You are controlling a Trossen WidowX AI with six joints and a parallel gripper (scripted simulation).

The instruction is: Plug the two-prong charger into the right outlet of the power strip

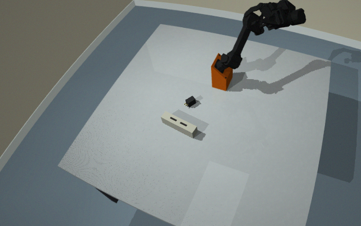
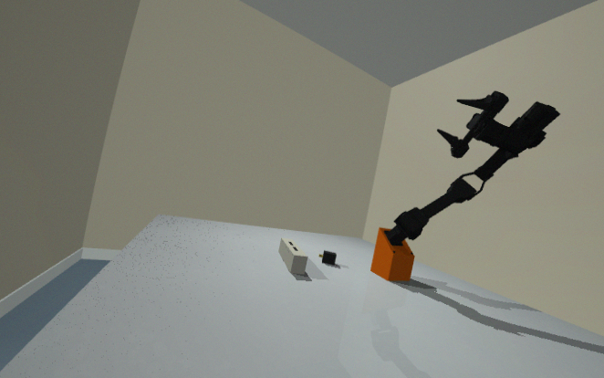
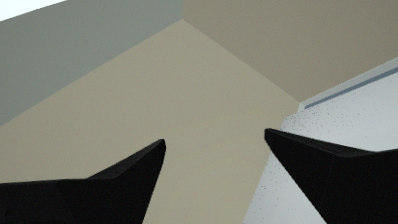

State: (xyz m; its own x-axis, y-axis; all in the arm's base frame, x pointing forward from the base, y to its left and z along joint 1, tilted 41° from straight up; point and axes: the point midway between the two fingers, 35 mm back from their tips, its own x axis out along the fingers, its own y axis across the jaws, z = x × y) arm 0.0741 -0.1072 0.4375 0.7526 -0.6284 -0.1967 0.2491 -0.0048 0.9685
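Observation:
The black charger lies on the white table between the power strip and the arm's base, its two brass prongs pointing toward the strip's side. The cream power strip stands on the table with two dark outlets in its top face. My black gripper is open and empty, raised high above the table, far from charger and strip. In the wrist view its fingers stand wide apart with only wall and a table part behind them. In the top view the fingers are hard to make out.
The orange arm base stands on the table behind the charger. The white table carries the arm's shadows on the base's right. Walls surround the room, and blue floor lies beyond the table edges.

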